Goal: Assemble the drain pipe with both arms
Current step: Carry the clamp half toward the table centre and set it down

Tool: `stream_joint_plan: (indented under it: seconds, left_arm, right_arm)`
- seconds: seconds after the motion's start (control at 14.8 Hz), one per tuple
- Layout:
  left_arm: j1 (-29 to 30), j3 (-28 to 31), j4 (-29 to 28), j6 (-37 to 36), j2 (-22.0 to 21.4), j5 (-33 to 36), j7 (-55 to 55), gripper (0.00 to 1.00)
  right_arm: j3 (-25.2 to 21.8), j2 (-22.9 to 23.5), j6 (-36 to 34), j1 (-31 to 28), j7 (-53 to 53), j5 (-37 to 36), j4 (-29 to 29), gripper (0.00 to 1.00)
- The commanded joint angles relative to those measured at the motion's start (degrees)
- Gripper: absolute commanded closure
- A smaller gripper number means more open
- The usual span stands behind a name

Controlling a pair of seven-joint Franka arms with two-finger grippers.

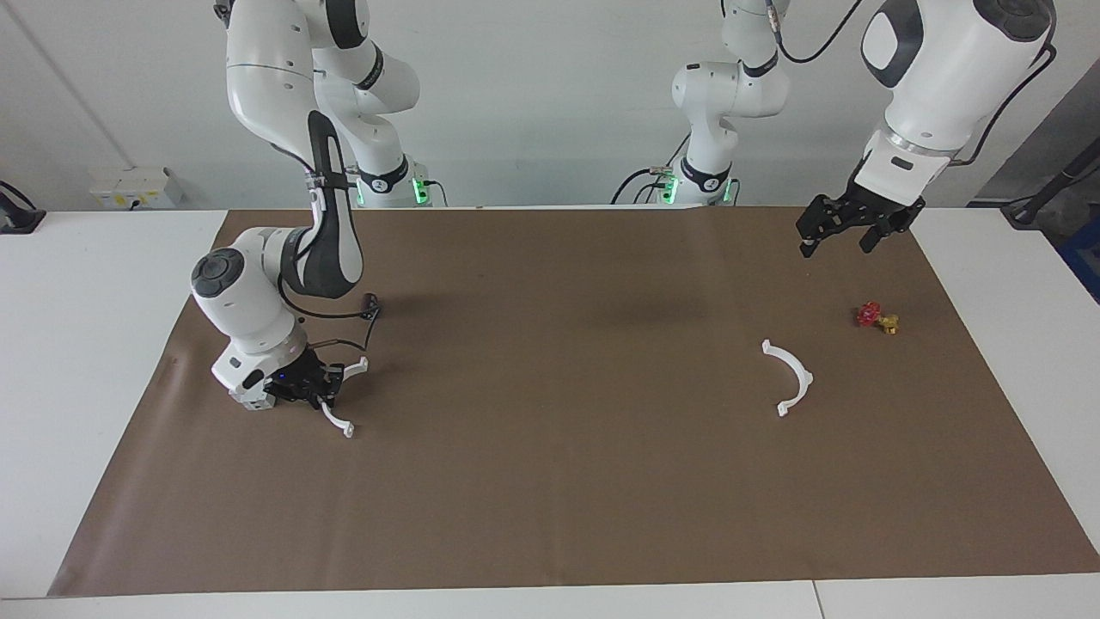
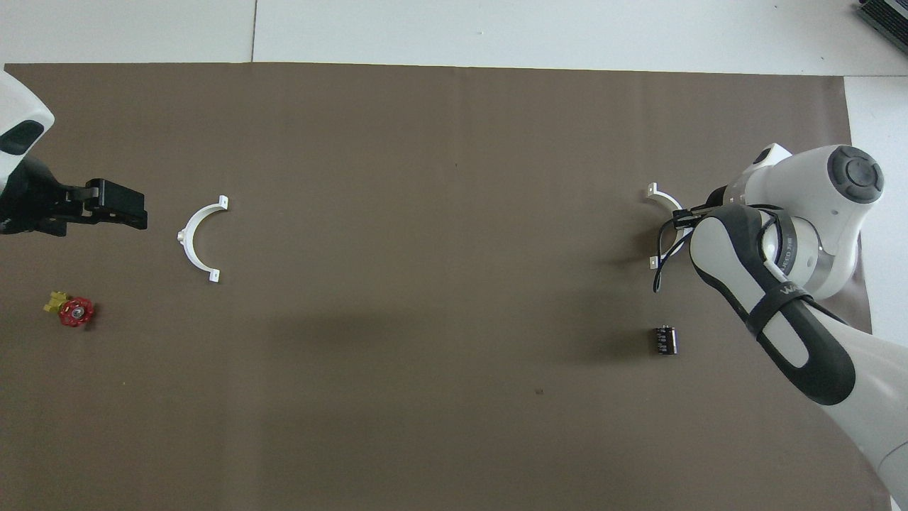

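The right gripper [image 1: 320,389] is low on the brown mat [image 1: 550,481] at the right arm's end, jaws pinched on 1 white half-ring [image 1: 337,416]. This half-ring sits close to the mat's edge at that end, with a small black cylinder [image 2: 665,340] nearer to the robots than it. The other half-ring [image 1: 791,376] lies flat toward the left arm's end, with broad bare mat between the 2. The left gripper [image 1: 846,234] waits in the air with jaws spread, over the mat near a red-and-yellow valve [image 1: 876,318].
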Motion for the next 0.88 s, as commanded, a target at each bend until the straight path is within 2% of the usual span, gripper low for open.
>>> stream_joint_plan:
  seconds: [0.0, 0.14, 0.34, 0.61, 0.81]
  left_arm:
    - [0.27, -0.33, -0.74, 0.75, -0.41, 0.47, -0.20, 0.00]
    - [0.27, -0.33, -0.74, 0.75, -0.41, 0.47, -0.20, 0.00]
    - [0.27, -0.33, -0.65, 0.75, -0.41, 0.47, -0.29, 0.00]
    - [0.27, -0.33, -0.74, 0.84, -0.41, 0.47, -0.29, 0.00]
    - [0.27, -0.33, -0.65, 0.84, -0.41, 0.47, -0.20, 0.00]
  right_arm:
    - [0.51, -1.24, -2.52, 0.11, -0.67, 1.43, 1.79, 1.00]
    - [0.34, -2.21, -6.19, 2.12, 4.48, 0.64, 4.33, 1.00]
    - [0.60, -2.04, -10.87, 6.95, 18.10, -2.69, 9.87, 1.00]
    - [0.69, -1.42, -9.21, 14.42, 29.54, -3.23, 11.73, 1.00]
    - [0.69, 0.67, -7.02, 21.62, 32.55, -3.40, 11.73, 1.00]
